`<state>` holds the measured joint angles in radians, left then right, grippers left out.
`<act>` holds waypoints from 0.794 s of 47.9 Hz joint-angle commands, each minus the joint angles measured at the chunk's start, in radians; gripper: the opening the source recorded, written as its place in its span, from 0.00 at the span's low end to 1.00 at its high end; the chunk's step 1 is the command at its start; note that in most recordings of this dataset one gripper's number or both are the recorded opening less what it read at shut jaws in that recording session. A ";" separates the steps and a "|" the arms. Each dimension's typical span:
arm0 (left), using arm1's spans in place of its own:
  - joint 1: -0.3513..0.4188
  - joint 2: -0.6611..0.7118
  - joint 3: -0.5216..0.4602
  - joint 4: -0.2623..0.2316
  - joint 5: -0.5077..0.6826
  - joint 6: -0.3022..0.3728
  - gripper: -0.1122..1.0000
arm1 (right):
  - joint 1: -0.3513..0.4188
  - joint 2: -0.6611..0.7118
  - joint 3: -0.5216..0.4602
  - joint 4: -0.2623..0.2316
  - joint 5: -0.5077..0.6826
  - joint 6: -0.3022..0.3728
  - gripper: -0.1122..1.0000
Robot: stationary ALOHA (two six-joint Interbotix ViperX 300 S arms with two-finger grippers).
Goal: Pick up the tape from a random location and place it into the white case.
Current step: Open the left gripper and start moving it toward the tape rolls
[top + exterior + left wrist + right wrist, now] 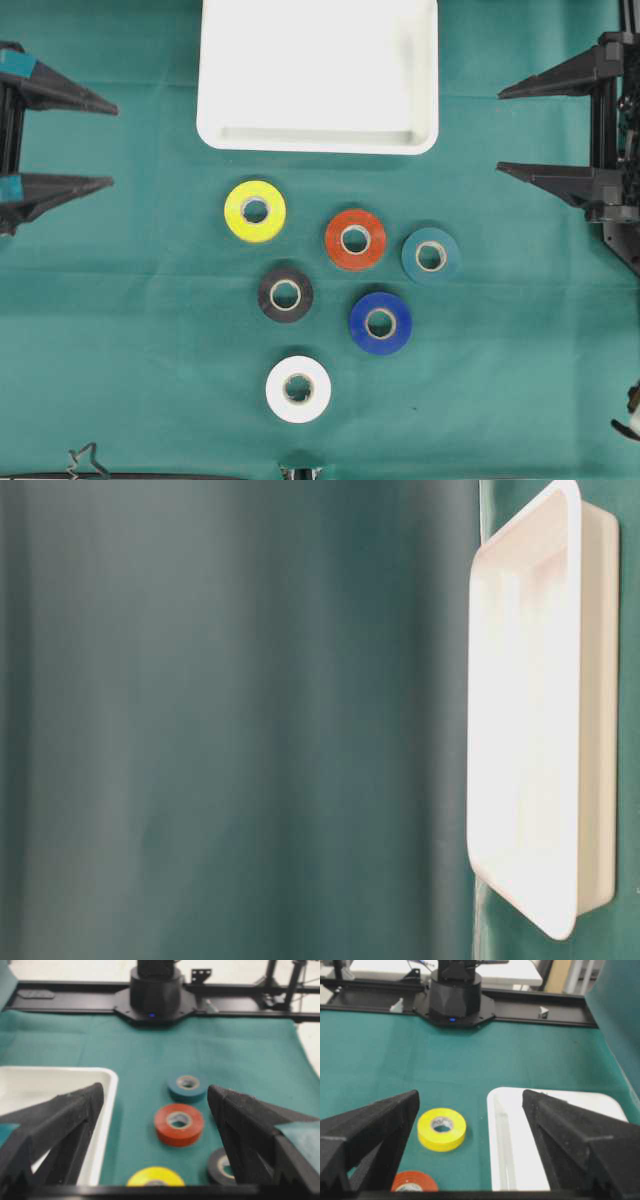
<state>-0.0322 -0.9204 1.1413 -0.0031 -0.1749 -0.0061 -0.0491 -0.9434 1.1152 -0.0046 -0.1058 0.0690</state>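
On the green cloth (120, 350) below the white case (318, 140), six tape rolls lie flat and untouched, so the nearby orange roll (355, 239) is probably best straddled by the right gripper (515, 130), both grippers (100, 142) being spread wide and empty.

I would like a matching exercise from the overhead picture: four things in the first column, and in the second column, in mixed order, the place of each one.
Column one:
1. yellow tape roll
2. white tape roll
3. teal tape roll
4. shallow white rectangular plastic case

Column two:
A. furthest right of the rolls
B. top middle, above all the rolls
C. lowest of the rolls
D. roll closest to the case

Pairs: 1-D, 2-C, 3-A, 4-B
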 commanded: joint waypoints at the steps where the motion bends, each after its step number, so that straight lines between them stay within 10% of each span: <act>1: -0.038 -0.003 -0.028 -0.002 -0.005 0.006 0.99 | 0.000 0.008 -0.028 -0.003 -0.003 -0.002 0.93; 38: -0.163 0.015 -0.028 -0.002 0.006 0.000 0.99 | 0.000 0.008 -0.031 -0.005 0.014 -0.003 0.93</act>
<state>-0.1917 -0.9173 1.1413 -0.0031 -0.1611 -0.0046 -0.0491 -0.9419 1.1137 -0.0077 -0.0874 0.0675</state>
